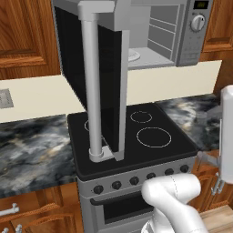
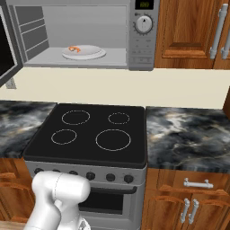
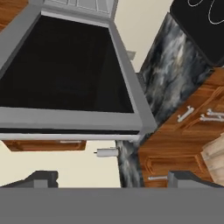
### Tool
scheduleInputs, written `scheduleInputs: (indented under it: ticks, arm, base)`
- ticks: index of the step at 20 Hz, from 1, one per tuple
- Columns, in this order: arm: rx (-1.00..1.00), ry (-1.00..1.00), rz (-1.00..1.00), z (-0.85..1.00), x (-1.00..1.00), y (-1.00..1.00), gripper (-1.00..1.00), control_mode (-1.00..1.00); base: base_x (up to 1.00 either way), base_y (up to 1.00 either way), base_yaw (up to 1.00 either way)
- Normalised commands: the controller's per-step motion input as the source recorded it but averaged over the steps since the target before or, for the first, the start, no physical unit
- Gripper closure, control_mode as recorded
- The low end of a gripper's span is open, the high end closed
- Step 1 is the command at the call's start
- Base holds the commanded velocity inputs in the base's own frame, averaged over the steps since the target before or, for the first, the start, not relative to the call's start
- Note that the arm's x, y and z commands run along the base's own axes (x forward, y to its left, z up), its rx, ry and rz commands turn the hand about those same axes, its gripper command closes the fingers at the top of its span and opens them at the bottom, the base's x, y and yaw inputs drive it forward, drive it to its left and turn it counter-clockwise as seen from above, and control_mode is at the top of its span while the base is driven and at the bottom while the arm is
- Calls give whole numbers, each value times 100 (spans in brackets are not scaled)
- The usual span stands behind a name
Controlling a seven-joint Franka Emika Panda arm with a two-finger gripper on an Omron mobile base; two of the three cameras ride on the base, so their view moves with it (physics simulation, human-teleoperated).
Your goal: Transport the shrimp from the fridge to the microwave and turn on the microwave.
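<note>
Seeing shrimp (image 2: 74, 49) lying on plate (image 2: 84, 52) inside microwave (image 2: 81, 33). Pincer (image 3: 107, 178) released, empty, facing door (image 3: 65, 70). Judging door stiff, light; pushing near bar handle (image 1: 92, 86).

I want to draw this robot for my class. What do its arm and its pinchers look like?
The arm is smooth, shiny white, made of fat rounded tube pieces like bent pipes, with a thin seam line where pieces meet. The gripper has two small, dark grey, blocky finger tips with flat tops. I can't see any cables or markings on it.
</note>
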Motion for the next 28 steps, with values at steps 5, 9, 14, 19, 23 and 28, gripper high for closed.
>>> scheduleInputs:
  ticks: [5, 9, 14, 19, 23, 28]
  arm:
    - [2, 9, 1, -8, -23, 46, -100, -100]
    - [0, 2, 0, -2, 0, 53, -100, -100]
    - [0, 2, 0, 0, 2, 48, -100, -100]
    - [-3, 6, 0, -3, 10, 52, -100, -100]
    - [-6, 5, -6, -15, 16, 60, -100, -100]
    - [-2, 9, -15, -18, 25, 60, -100, -100]
  base:
    - [0, 0, 0]
    - [0, 0, 0]
    - [0, 0, 0]
    - [0, 0, 0]
    - [0, 0, 0]
    - [0, 0, 0]
